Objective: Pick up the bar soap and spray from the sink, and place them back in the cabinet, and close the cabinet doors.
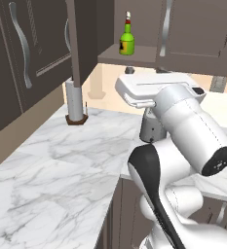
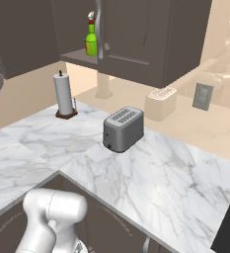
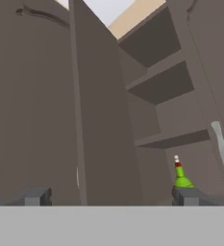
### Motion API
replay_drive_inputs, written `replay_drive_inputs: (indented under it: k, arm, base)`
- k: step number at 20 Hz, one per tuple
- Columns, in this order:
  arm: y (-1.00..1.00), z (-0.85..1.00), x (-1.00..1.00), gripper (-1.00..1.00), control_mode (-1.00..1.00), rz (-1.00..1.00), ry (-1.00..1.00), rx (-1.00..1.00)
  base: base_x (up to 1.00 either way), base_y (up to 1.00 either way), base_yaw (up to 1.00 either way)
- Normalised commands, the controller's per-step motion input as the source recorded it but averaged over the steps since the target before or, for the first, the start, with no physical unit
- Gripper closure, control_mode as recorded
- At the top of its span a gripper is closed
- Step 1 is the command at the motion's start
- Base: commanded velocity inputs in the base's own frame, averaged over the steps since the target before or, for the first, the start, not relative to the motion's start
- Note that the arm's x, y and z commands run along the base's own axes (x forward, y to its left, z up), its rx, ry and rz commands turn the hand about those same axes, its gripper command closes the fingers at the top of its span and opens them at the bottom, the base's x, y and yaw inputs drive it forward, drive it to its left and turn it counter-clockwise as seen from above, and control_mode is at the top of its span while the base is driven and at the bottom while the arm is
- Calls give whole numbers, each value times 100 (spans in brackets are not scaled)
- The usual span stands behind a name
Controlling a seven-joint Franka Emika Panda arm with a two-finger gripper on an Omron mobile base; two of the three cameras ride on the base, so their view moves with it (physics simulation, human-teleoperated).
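The spray (image 1: 127,38) already stands upright on the bottom shelf of the cabinet (image 1: 134,56), so that part of the task looks done. The bar soap cannot be made out on the shelf; it may lie hidden behind a door, so its placing is uncertain. The left cabinet door stands open and remains to be closed. The spray is a small green bottle with a yellow label and a red-and-white nozzle top. In the hand view the gripper (image 3: 111,196) has its fingertips spread wide and empty, facing the edge of the open left door (image 3: 96,110).
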Motion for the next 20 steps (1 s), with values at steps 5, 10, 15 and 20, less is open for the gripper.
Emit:
replay_drive_inputs:
  k: [5,10,15,20]
  arm:
    - [9,-11,28,-100,-100,0,0,-3]
    - [14,-14,29,-100,-100,0,0,-5]
    - [21,-12,30,-100,-100,0,0,-5]
    - [23,-6,22,-100,-100,0,0,-4]
  base:
    - [0,0,0]
    - [0,0,0]
    - [0,0,0]
    - [0,0,0]
